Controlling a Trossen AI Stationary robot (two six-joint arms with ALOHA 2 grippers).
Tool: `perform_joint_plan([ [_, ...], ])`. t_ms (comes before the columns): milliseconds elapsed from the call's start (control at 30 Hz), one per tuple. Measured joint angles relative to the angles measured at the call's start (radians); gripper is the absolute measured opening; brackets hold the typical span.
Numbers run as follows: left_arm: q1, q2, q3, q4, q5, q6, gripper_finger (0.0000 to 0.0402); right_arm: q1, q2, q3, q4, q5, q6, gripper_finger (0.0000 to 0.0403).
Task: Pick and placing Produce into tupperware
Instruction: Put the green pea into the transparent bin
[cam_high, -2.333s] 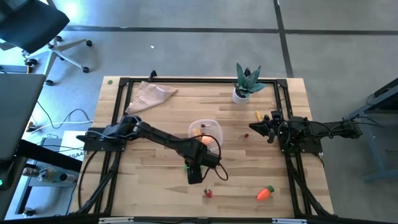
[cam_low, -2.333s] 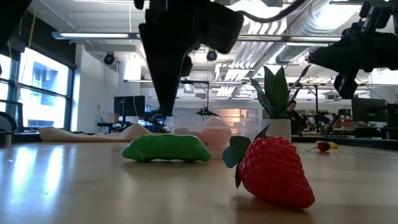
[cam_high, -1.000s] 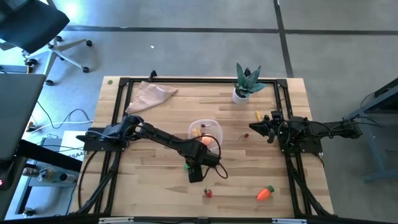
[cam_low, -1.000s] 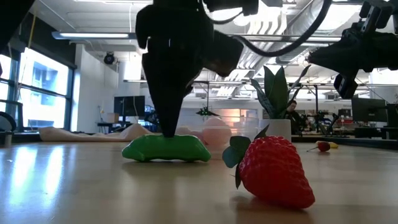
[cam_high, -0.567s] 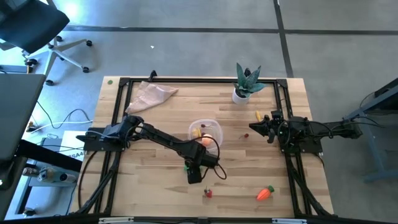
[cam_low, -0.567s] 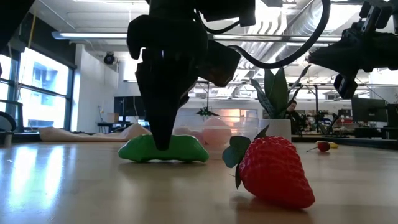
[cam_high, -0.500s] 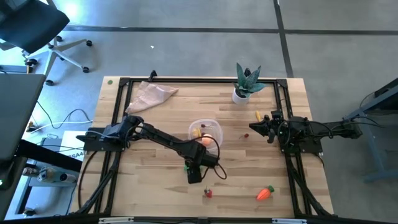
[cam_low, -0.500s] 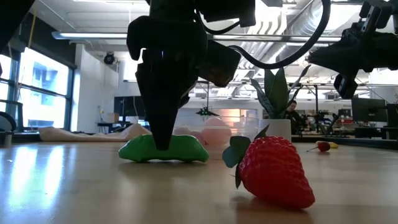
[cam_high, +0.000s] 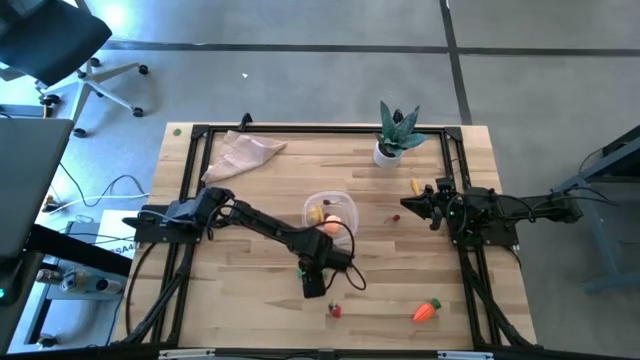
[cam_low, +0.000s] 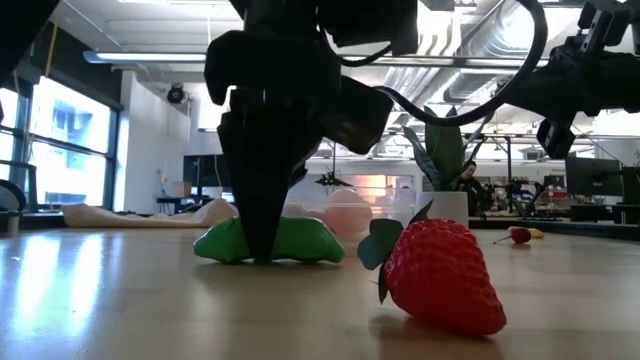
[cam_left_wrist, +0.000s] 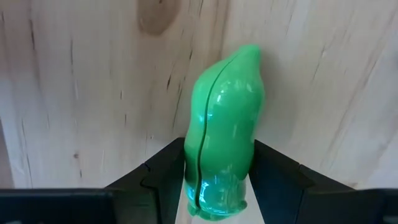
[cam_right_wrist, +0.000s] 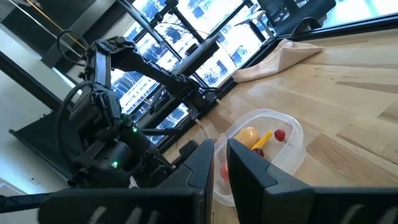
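Observation:
The green pepper lies on its side on the wood near the table's middle, and my left gripper stands over it, pointing down. The left wrist view shows the pepper between my two dark fingers. The clear tupperware sits just beyond, with yellow, orange and red pieces inside. A red strawberry and an orange carrot lie near the table's near edge. My right gripper waits shut above the table's right side, touching nothing. My left gripper pinches the green pepper around its middle between its two fingers, one on each long side. The fingers come from above, pointing down, and lie across the pepper. The pepper rests flat on the table.
A spiky plant in a white pot stands at the far edge and a beige cloth lies at the far left. A small red piece and a yellow piece lie near my right gripper. A black frame rims the table.
My left gripper has come down over the green pepper until its fingertips reach the table on either side of it. The pepper has shifted a little along the table. My right arm has kept still.

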Motion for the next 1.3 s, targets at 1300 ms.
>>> perform_joint_plan([
  [1300, 0.000, 0.003, -0.002, 0.023, -0.039, 0.003, 0.0148, 0.000, 0.000, 0.000, 0.000, 0.000, 0.000, 0.0036],
])
